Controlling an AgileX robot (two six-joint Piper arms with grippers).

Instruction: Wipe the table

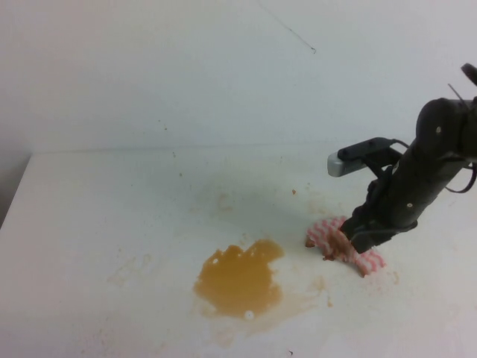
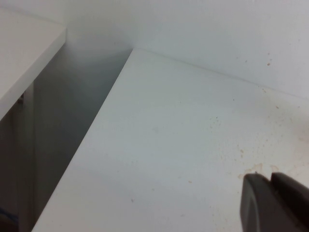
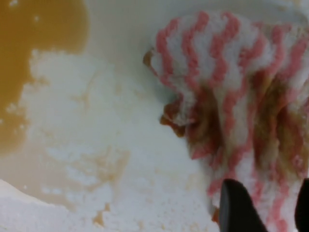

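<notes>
Left tool (image 2: 271, 180), right tool (image 1: 356, 240) hover above stained table (image 1: 112, 209).

The table (image 1: 89, 224) runs back to a wall (image 1: 186, 67) behind it. About midway across the tabletop, toward the near edge, lies a puddle (image 1: 240, 280). A cloth (image 1: 322, 233) lies on the table to the right of the puddle and slightly farther back, close to it but apart. The right gripper (image 1: 356, 242) stands directly over the cloth's right half, and its arm rises up and away to the right. The left gripper (image 2: 275, 203) is outside the raised camera's view. Its own camera shows it above the table, near a corner where the tabletop meets the wall. A gap and another ledge (image 2: 24, 53) lie past the table's side edge.
</notes>
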